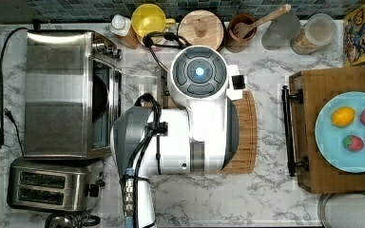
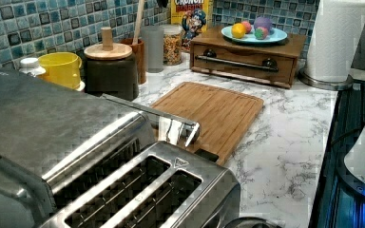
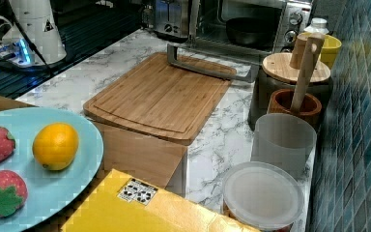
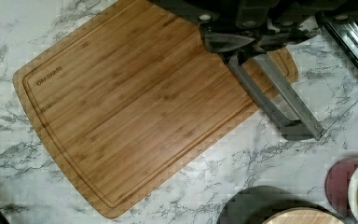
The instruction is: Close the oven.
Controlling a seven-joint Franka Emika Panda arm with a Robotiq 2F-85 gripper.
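Toaster oven at the right view's far end of the tabletop, door dropped flat (stiff, hinged, glass-windowed, likely weighty). Best lifted under the metal bar handle overlapping the cutting board. Fingers' state: empty.

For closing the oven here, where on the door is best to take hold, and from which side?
Likely the metal bar handle along the free edge of the open door, which lies flat over the cutting board. Come from above the board side and hook under the bar, then lift toward the oven.

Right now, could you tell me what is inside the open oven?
A dark pan sits inside the oven; the oven's frame hides the rest of the interior.
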